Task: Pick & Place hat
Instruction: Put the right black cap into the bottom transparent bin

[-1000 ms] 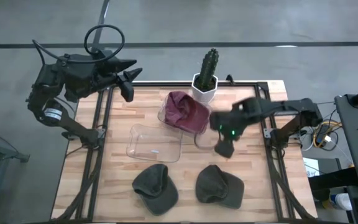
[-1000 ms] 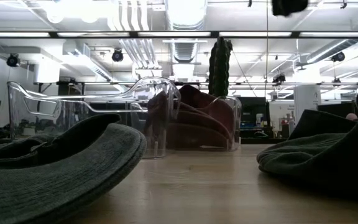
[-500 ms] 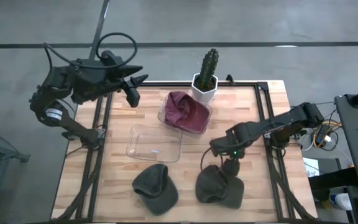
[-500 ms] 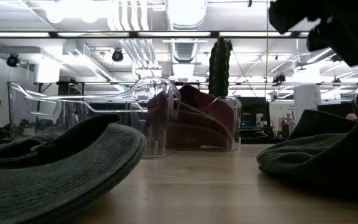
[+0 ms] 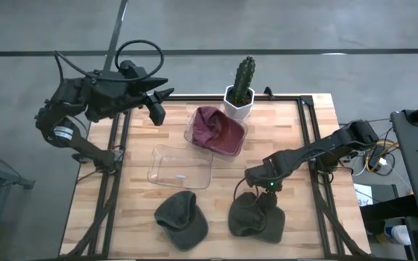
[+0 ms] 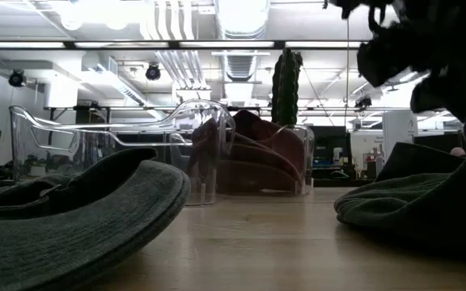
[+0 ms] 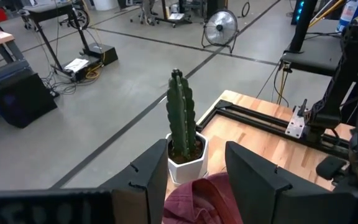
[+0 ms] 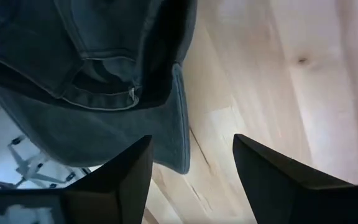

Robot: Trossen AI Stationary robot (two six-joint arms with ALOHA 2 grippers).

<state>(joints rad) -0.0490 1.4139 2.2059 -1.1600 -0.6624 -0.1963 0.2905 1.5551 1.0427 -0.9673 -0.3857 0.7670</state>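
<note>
Right gripper (image 5: 261,194), fingers spread, hovers over a green hat (image 5: 256,217); the next move calls for lowering and closing on its brim.

No legible text, label, brand, number or sign appears in any view, except white brand lettering on the other arm at the right edge of the left wrist view. The blurred pale marks along the lower edge of each wrist view cannot be read.
</note>
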